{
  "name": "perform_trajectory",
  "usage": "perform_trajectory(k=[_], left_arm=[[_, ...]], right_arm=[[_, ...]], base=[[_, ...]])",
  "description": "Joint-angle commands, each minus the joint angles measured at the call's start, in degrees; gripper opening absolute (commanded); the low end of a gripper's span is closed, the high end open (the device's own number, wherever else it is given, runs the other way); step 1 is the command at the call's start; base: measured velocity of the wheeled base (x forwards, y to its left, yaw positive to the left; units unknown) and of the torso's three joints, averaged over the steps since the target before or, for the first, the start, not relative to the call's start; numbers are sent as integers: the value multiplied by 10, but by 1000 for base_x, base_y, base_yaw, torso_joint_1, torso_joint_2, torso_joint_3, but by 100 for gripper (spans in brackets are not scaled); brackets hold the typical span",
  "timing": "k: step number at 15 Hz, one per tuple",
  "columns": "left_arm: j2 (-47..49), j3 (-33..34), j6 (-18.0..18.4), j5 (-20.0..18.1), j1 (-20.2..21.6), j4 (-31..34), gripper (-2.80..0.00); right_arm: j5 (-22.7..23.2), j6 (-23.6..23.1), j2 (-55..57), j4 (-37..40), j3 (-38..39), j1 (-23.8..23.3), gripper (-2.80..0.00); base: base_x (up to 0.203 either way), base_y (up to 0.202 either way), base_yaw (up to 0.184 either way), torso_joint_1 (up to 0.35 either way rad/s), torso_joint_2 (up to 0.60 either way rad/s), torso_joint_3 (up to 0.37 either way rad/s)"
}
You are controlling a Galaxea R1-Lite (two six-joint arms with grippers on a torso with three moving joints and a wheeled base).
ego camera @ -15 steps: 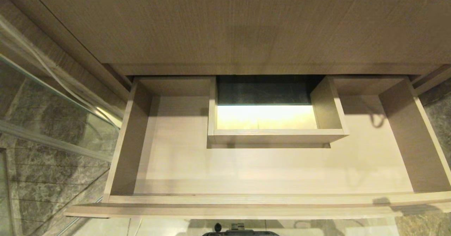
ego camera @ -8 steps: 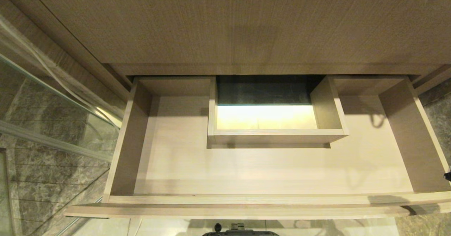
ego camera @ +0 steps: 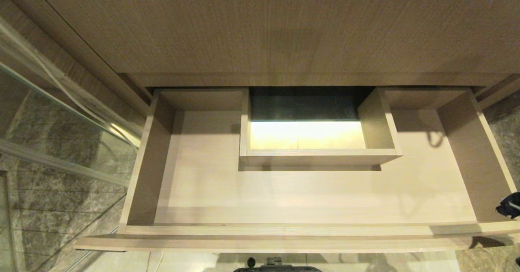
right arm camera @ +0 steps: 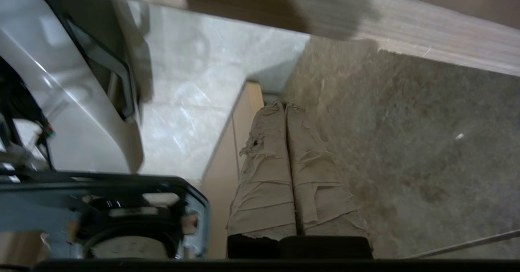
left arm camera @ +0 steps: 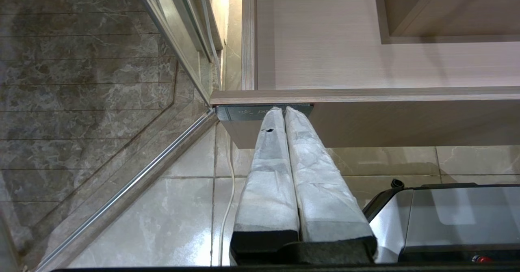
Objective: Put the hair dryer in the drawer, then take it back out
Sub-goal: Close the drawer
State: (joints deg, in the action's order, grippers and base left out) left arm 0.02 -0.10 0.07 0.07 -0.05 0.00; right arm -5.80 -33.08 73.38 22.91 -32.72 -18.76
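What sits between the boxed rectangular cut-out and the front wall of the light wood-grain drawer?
Nothing. The head view shows only bare drawer floor between the cut-out and the front wall.

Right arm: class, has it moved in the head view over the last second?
Yes. Absent before, the right arm has come into view at the picture's right edge, beside the drawer's right wall.
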Motion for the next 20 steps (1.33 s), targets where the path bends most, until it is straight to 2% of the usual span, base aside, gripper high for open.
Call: perform_trajectory(k=[1,10,15,17,20], left_arm=[[0,0,0,0,0,0,-280],[0,1,0,0,0,0,-280],[0,0,0,0,0,0,-280],[0,0,0,0,0,0,-280],[0,0,0,0,0,0,-280]], right_arm=[[-1,-19,36,-3,-4,-13,-280],[5,-18,140,-114,-24,-17,-280],[48,-16,159,-119,-72,-22,-280],[80,-16,152,-123,-93,-22,-280],[114,-16,139,-198,-109,-22,-280]], base=[[0,0,0,0,0,0],[0,0,0,0,0,0],[0,0,0,0,0,0],[0,0,0,0,0,0],[0,0,0,0,0,0]])
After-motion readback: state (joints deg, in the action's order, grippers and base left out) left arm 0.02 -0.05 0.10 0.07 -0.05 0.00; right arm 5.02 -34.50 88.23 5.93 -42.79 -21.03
